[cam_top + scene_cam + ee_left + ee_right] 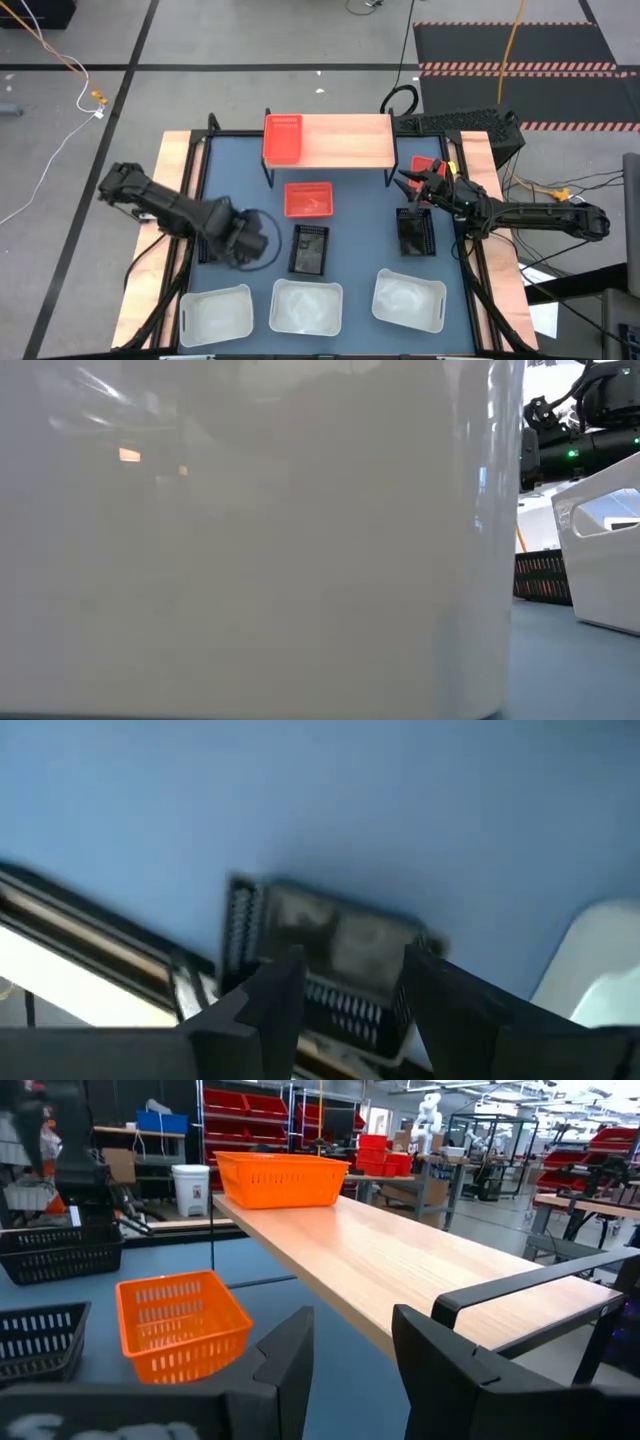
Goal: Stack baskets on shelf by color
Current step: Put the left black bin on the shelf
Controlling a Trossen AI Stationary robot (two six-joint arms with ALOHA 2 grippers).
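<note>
Baskets: nine noted; one red basket (282,137) is set on the left end of the shelf (345,141), long axis running near to far.
Second red basket (308,199): placed on the table (355,230) just near of the shelf, long axis left to right.
Black basket (330,965): at the table's left edge, the left gripper still moving well above it; fingers are part open, not around it.
Right gripper (411,183): held clear at the shelf's right end, fingers spread, nothing between them.
White baskets (309,306): lined along the near edge, judged last in order.
</note>
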